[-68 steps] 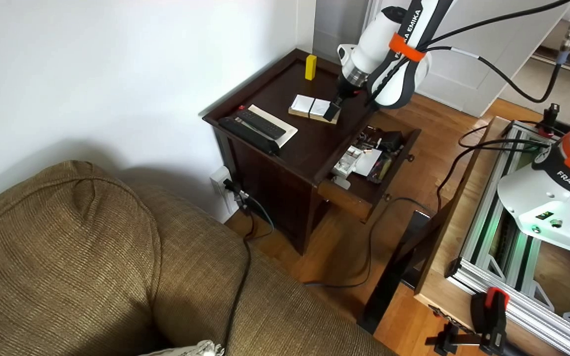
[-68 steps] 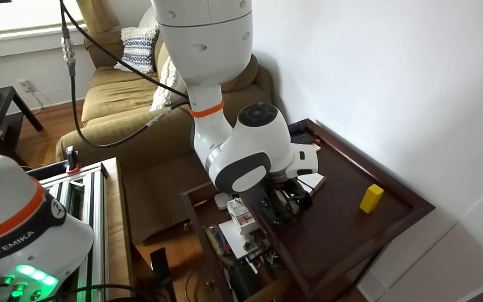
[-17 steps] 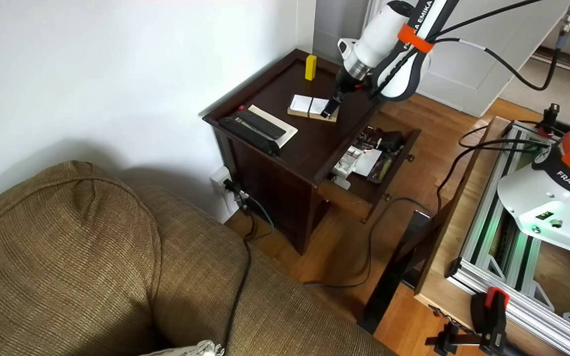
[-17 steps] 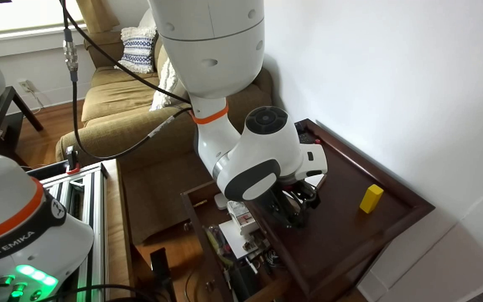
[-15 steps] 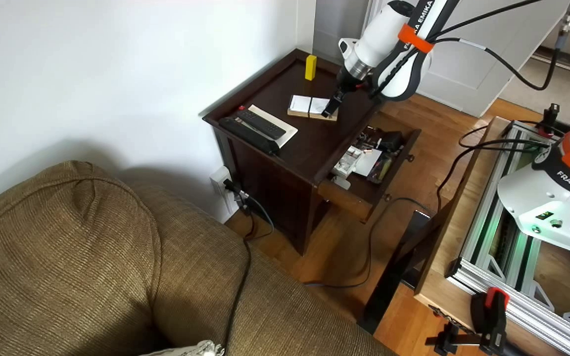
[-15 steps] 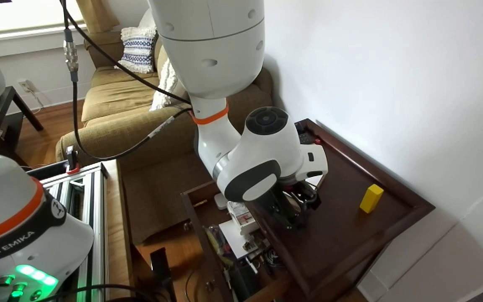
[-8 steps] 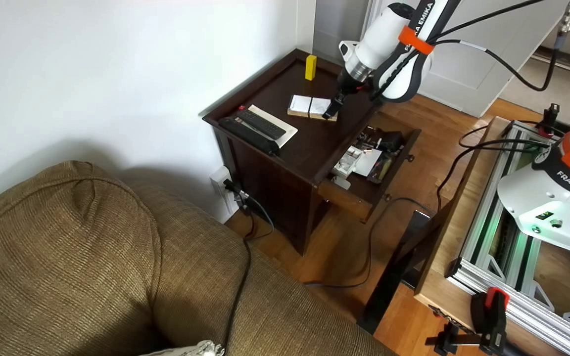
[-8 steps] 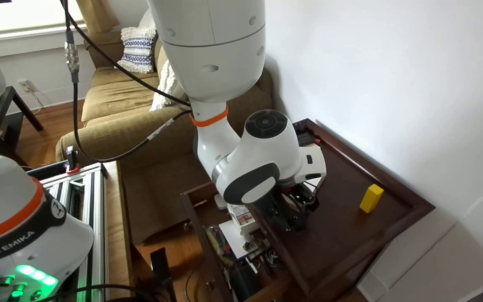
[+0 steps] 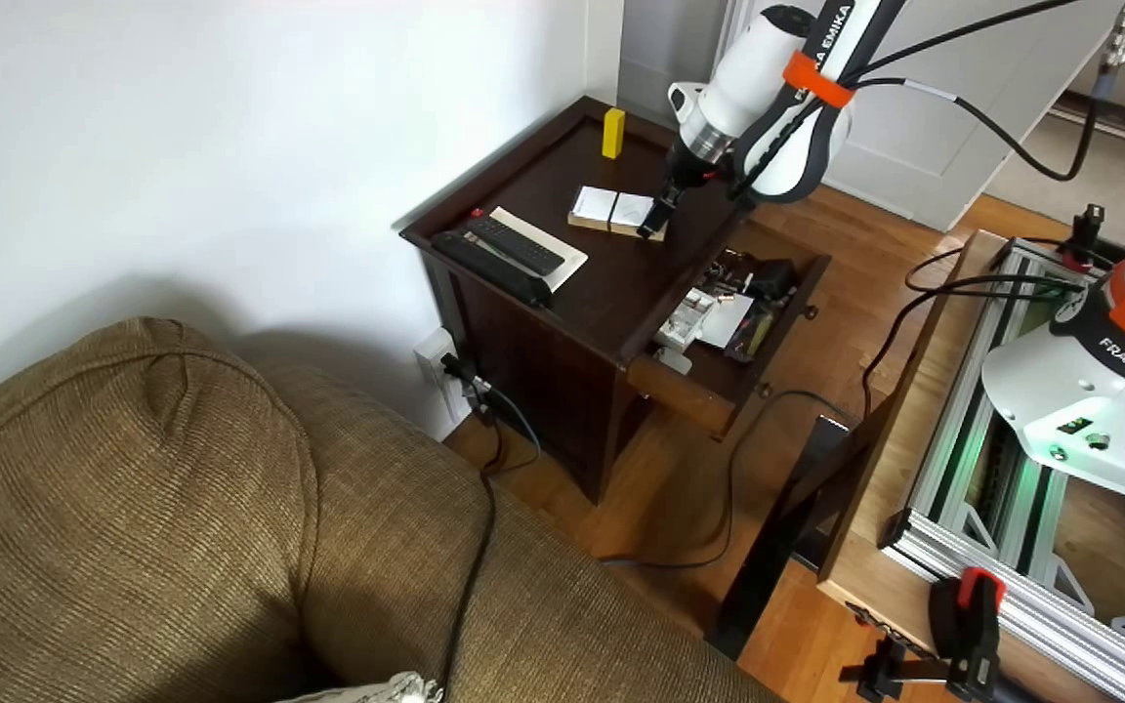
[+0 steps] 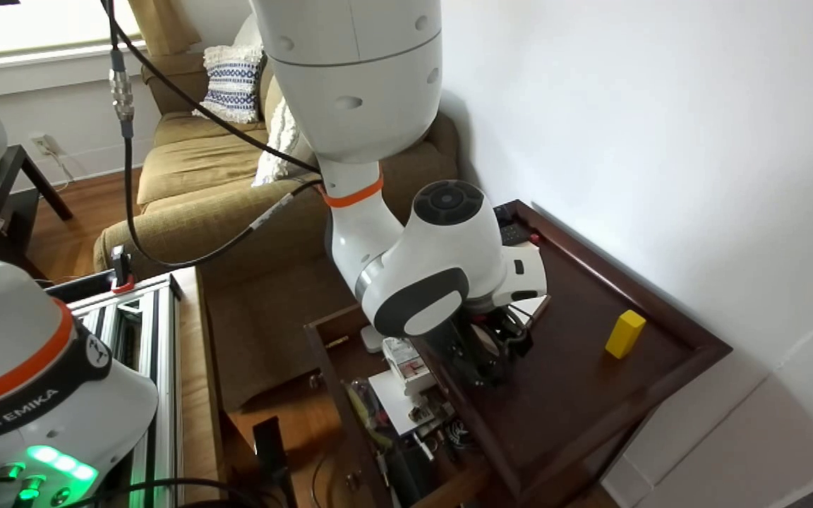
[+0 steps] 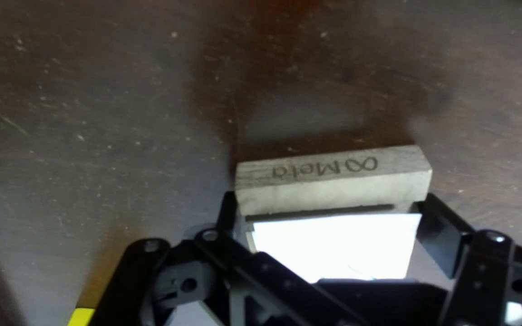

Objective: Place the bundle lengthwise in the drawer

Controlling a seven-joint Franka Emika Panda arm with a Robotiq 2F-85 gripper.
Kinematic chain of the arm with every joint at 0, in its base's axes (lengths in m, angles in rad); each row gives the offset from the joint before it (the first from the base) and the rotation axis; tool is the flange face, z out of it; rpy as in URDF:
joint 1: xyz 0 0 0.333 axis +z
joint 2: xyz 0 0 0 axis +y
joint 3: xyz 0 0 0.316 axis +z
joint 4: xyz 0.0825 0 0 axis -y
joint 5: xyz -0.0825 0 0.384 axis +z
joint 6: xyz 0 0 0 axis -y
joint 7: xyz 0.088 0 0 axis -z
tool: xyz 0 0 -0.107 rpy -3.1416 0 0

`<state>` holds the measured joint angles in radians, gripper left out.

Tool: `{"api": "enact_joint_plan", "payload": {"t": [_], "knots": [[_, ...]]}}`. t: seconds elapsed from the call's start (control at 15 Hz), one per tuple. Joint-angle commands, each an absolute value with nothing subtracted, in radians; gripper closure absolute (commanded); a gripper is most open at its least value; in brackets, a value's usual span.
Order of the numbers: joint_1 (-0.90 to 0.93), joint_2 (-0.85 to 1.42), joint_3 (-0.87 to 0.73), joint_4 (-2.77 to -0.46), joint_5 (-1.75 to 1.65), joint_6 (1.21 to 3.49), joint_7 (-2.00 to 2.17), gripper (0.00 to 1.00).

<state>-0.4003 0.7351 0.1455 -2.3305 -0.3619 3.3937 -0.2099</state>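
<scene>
The bundle [image 9: 598,205] lies flat on the dark side table top, pale wood with white paper on top and a dark strap around it. It is partly hidden by the arm in an exterior view [image 10: 530,305]. In the wrist view the bundle [image 11: 335,194] shows its wooden end with "Meta" written on it. My gripper [image 11: 329,206] has its fingers far apart, one at each long side of the bundle near that end. Whether they press on it I cannot tell. The gripper [image 9: 655,220] is low at the tabletop. The drawer [image 9: 680,391] is pulled out; both exterior views show it [image 10: 336,317].
The drawer holds a white box [image 9: 685,320], white paper [image 9: 724,320] and small clutter. A yellow block [image 9: 612,134] stands on the table. A remote [image 9: 514,244], a dark bar [image 9: 489,268] and a cream sheet [image 9: 567,259] lie near the table's edge. The table [image 10: 611,282] has a raised rim.
Since 4.5 s ago the hand has shifted and tilted slightly at the bundle, which has turned a little. In the last second the hand dipped slightly and rose again; the bundle stayed put.
</scene>
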Motion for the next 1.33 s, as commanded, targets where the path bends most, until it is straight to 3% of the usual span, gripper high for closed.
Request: {"api": "enact_joint_plan", "payload": {"t": [0.0, 0.6, 1.27], "knots": [[-0.334, 0.613, 0.116, -2.401, -0.267, 3.231, -0.140, 0.31], [-0.345, 0.322, 0.206, -2.593, -0.014, 2.873, -0.179, 0.31], [-0.147, 0.075, 0.012, -2.829, -0.009, 2.909, -0.024, 0.31]]}}
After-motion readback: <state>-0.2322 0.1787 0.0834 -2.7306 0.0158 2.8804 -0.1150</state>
